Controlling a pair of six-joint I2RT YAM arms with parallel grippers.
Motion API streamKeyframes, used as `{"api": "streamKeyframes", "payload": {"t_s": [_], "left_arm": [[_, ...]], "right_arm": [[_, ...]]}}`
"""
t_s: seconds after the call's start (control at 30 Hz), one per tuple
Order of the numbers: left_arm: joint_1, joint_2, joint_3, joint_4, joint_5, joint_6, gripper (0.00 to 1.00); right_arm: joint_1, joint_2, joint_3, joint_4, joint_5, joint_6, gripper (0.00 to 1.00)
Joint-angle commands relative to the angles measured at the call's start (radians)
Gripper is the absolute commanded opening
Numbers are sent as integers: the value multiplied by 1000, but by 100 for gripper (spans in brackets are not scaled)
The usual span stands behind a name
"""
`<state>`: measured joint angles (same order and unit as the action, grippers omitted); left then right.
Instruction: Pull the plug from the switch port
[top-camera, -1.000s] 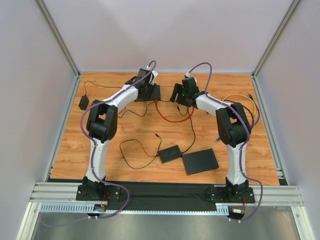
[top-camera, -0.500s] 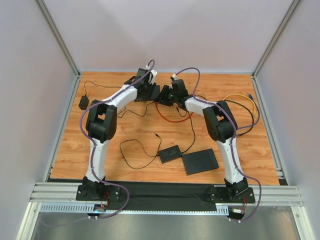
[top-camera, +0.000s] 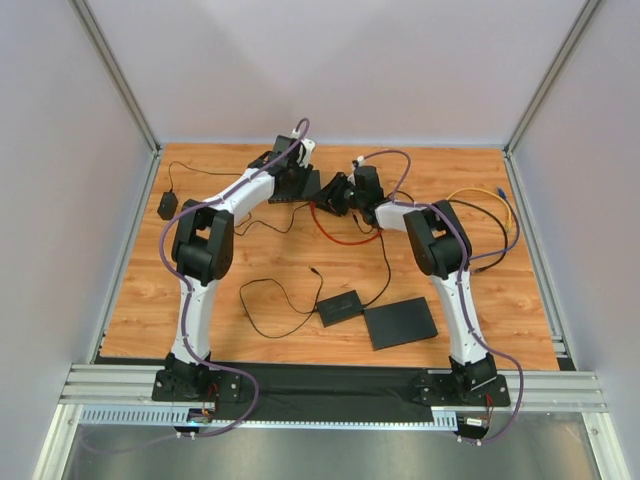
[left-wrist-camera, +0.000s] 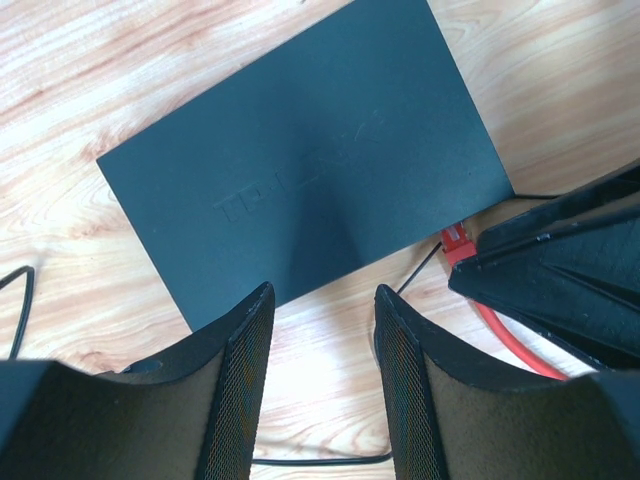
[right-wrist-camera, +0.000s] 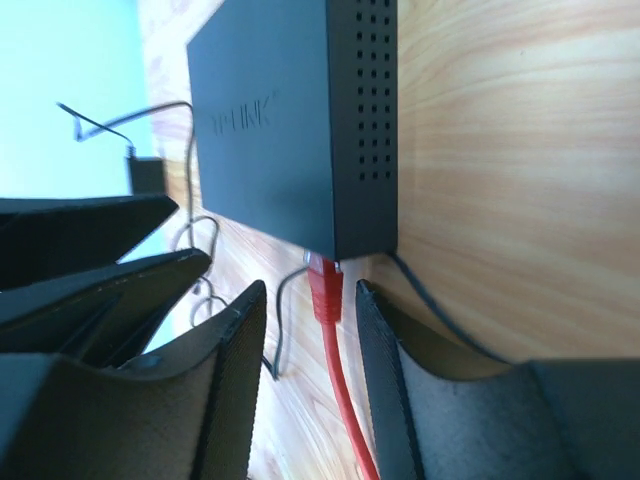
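On the wooden table (top-camera: 150, 290), nearest the arm bases, lie a flat black box (top-camera: 400, 322) and, just to its left, a smaller black box (top-camera: 340, 307). Farther out, a red cable (top-camera: 345, 238) loops across the boards to the black switch (left-wrist-camera: 300, 170) at the far middle of the table. Its red plug (right-wrist-camera: 325, 285) is seated in a port at the switch's near right corner (not yet pulled). The right gripper (right-wrist-camera: 308, 290) has its fingers apart, one on each side of the plug, neither seen pressing it. The left gripper (left-wrist-camera: 323, 295), fingers also apart and holding nothing, hangs over one long edge of the switch
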<state>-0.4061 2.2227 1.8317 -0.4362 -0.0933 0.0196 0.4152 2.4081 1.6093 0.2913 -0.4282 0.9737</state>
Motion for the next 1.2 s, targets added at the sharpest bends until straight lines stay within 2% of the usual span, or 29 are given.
{"api": "streamKeyframes", "payload": {"t_s": [0.0,0.33,0.47,0.67,0.83,0.97,1.03,1.17], "left_arm": [[-2,9,49,11,-3,-15,53],[-2,77,123,-38,0,-14,53],[-2,86,132,-39,0,-7,53],[-3,89,130,-39,7,-7,53],[-3,88,127,-41,10,-7,53],[-10,83,127,-39,4,8,53],[-25,84,126,-35,-35,25,54],[-39,91,133,-36,-39,34,55]], "right_arm": [[-7,58,20,80,-37,118,43],[-7,83,-5,105,40,230,38],[-6,88,-2,71,65,221,29],[-6,105,4,85,77,266,29],[-3,103,9,28,104,269,27],[-1,92,14,-20,120,249,3],[-3,89,11,-35,123,237,0],[-1,85,12,-35,120,229,0]]}}
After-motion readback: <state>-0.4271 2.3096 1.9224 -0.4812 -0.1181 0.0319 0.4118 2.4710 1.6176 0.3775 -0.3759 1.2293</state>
